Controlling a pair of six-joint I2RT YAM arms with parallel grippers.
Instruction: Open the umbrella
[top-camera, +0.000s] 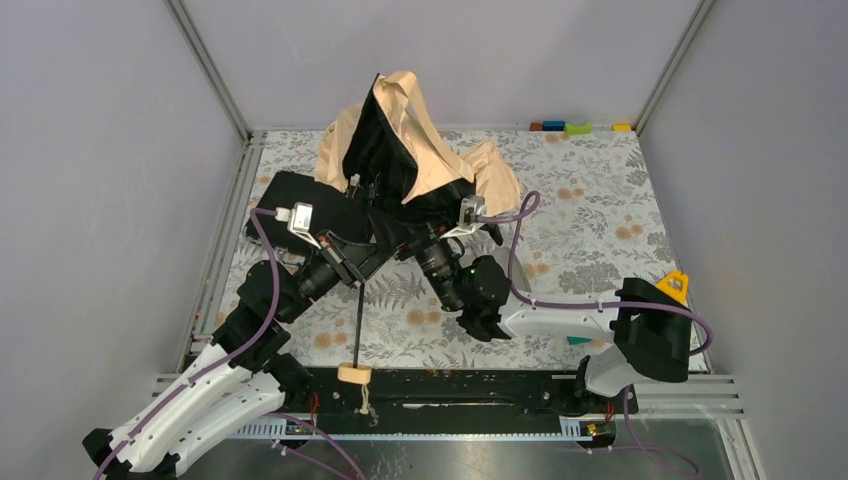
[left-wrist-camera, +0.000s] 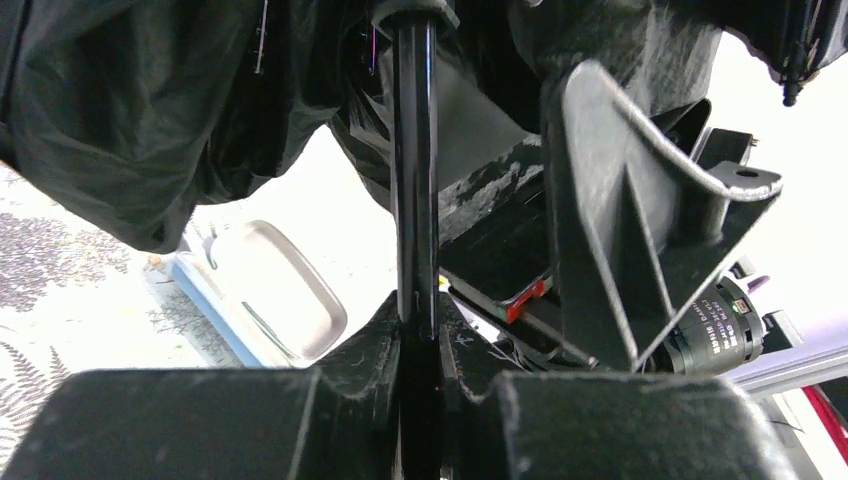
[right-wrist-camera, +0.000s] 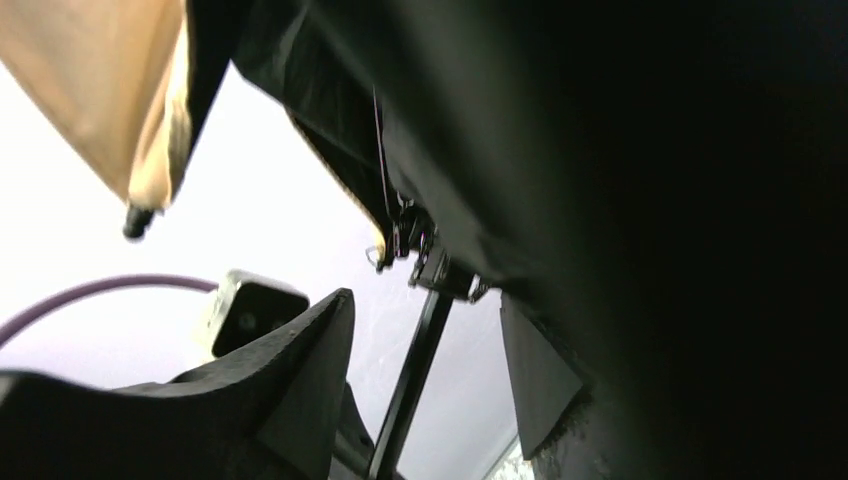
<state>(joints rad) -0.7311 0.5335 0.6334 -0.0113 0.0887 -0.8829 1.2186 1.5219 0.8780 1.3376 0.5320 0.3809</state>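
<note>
So the peach-tan folding umbrella with the black underside (top-camera: 430, 150) was sitting half-bunched over the middle-far part of the floral-patterned table (top-camera: 600, 230). Its thin dark shaft (left-wrist-camera: 415, 180) ran back to the small cream knob handle (top-camera: 354, 374) by the near edge. The left gripper (left-wrist-camera: 418, 330) was clenched right on that shaft. The right gripper (top-camera: 408, 232) was tucked under the canopy, and its jaws were partly open, though honestly I couldn't tell whether they were moving.

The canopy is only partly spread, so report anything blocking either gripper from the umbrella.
Nothing visible does. The left gripper has its jaws shut on the shaft of the peach-tan folding umbrella; the right gripper is short of that shaft, jaws open, below the canopy. The flat black rectangular case lies beside, not between.
</note>
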